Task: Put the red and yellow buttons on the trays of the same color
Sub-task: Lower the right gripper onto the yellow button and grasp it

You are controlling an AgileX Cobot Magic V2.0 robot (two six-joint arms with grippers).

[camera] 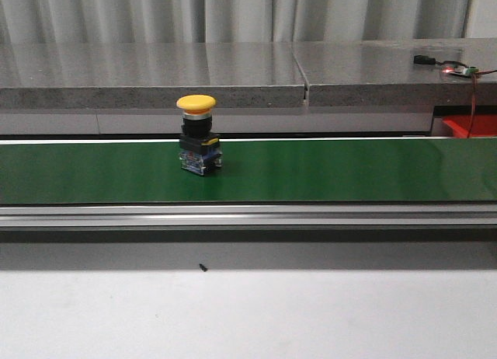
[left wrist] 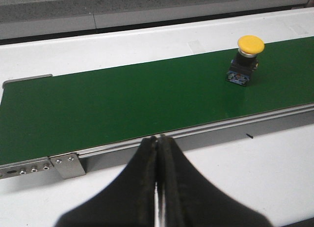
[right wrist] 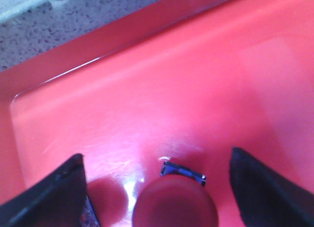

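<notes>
Left pincer (left wrist: 157, 153) closed, right pincer (right wrist: 157, 187) spread around red button (right wrist: 174, 205); yellow-capped button (camera: 197, 135) upright on belt (camera: 349, 171).

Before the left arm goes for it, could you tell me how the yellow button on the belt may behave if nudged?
The yellow button looks top-heavy: wide cap over a narrower body, so it may tip. Its blocky base should stop rolling while upright. It seems rigid.

Industrial lab: green conveyor belt (camera: 311, 171), aluminium rail (camera: 248, 215), stone bench (camera: 233, 71).
</notes>
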